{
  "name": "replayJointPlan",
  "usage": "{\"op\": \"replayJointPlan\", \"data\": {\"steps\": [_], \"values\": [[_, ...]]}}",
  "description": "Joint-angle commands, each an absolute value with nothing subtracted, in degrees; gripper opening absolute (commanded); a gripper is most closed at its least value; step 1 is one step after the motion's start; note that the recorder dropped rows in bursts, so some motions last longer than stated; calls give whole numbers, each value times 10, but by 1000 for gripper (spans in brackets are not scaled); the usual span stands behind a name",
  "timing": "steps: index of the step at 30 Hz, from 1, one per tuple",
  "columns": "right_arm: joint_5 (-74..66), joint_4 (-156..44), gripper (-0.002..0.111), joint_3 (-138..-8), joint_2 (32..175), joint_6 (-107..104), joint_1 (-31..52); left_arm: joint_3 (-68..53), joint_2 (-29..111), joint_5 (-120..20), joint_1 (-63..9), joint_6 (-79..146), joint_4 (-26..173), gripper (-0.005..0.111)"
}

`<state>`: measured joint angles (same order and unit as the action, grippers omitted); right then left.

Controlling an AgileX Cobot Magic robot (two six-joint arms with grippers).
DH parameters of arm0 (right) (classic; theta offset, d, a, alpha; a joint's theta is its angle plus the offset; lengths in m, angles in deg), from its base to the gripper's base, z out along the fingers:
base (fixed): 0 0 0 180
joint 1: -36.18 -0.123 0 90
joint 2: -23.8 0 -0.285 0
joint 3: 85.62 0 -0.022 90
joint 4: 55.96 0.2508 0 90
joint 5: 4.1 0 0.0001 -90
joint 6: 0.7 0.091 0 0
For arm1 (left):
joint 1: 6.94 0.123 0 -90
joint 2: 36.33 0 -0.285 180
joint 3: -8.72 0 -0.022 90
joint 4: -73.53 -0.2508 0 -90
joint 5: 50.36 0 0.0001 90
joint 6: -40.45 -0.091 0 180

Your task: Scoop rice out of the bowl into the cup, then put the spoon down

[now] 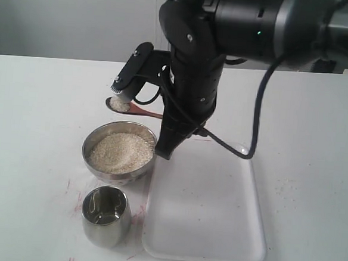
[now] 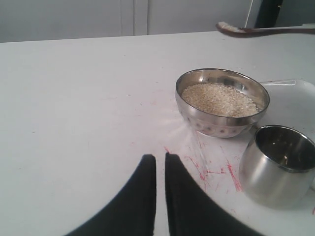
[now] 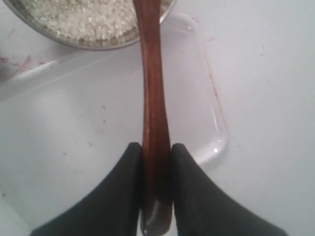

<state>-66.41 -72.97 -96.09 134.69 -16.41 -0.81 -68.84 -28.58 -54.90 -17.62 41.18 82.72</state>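
Note:
My right gripper (image 3: pixel 156 152) is shut on the handle of the dark wooden spoon (image 3: pixel 153 83), held level in the air. The spoon's head (image 1: pixel 119 104) carries a small heap of rice (image 1: pixel 121 103) and hangs past the far side of the steel bowl (image 1: pixel 114 175). In the exterior view the arm hides the gripper itself. The bowl holds a mound of rice (image 1: pixel 120 152). The steel cup (image 1: pixel 105 218) stands just in front of the bowl, showing only reflections inside. My left gripper (image 2: pixel 160 160) hovers well above the table, left of the cup (image 2: pixel 278 169), jaws nearly touching, holding nothing.
A white plastic tray (image 1: pixel 204 210) lies right of the bowl and cup, under my right arm. Red scuff marks (image 2: pixel 211 169) stain the table near the cup. A black cable (image 1: pixel 255 124) loops down from the right arm over the tray's far edge.

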Motion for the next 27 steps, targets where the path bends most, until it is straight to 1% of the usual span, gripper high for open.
{"op": "replayJointPlan", "data": {"steps": [1, 6, 10, 15, 27], "values": [[-736, -770, 0, -963, 1307, -155, -25, -685, -285, -547, -177, 415, 833, 14], [-741, -778, 0, -963, 1271, -155, -72, -685, -285, -547, -177, 415, 833, 14], [-741, -774, 0, -962, 1253, -104, -114, -685, -285, -547, -177, 415, 833, 14], [-741, -765, 0, -948, 1231, -95, -169, -685, -285, -547, -177, 415, 833, 14], [-741, -771, 0, -824, 1157, 29, -274, -685, -285, -547, -177, 415, 833, 14]]}}
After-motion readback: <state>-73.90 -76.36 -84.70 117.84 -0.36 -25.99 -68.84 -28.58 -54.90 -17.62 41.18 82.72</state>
